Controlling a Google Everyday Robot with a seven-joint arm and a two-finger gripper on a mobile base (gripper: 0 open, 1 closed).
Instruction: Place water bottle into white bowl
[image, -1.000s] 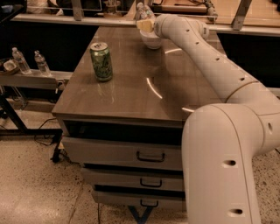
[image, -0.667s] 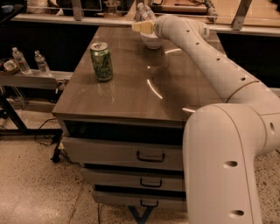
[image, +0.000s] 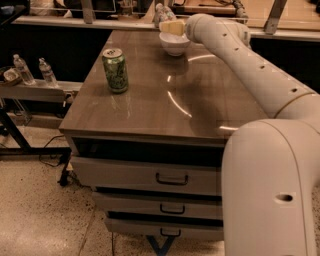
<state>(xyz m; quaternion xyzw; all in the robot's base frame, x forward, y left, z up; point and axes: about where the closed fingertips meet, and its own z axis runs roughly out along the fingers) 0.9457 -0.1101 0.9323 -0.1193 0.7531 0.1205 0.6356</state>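
The white bowl (image: 174, 44) stands at the far end of the wooden tabletop (image: 165, 100). My gripper (image: 171, 26) reaches across the table and hovers just above the bowl's far rim. A clear shape that looks like the water bottle (image: 161, 12) shows right behind the gripper, above and behind the bowl. Most of it is hidden by the gripper and the dark background. The gripper is open and does not have hold of it.
A green can (image: 115, 69) stands upright on the left of the tabletop. Two small clear bottles (image: 23, 69) stand on a low shelf (image: 35, 89) to the left. Drawers (image: 150, 175) are below the top. My arm (image: 260, 75) crosses the table's right side.
The gripper has shifted only slightly above the bowl. The can and the bowl have not moved.
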